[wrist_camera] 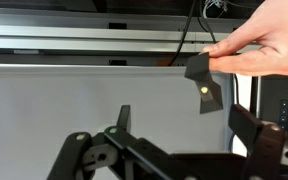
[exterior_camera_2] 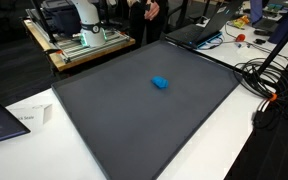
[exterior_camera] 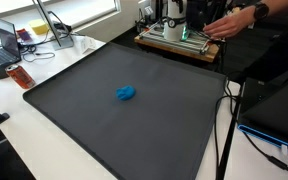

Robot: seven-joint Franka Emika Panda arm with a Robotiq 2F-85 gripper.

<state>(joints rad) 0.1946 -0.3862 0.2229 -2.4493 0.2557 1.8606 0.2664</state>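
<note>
A robotics lab: laptops (exterior_camera_2: 204,30), tangled cables (exterior_camera_2: 260,78) and a bench-mounted robot arm (exterior_camera_2: 85,18) around a dark mat (exterior_camera: 84,120).

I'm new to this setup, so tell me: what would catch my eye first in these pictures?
A small blue object lies alone near the middle of the big dark mat, plain in both exterior views. In the wrist view, a person's hand at the upper right pinches a small black tag, close to the open pincer.
</note>
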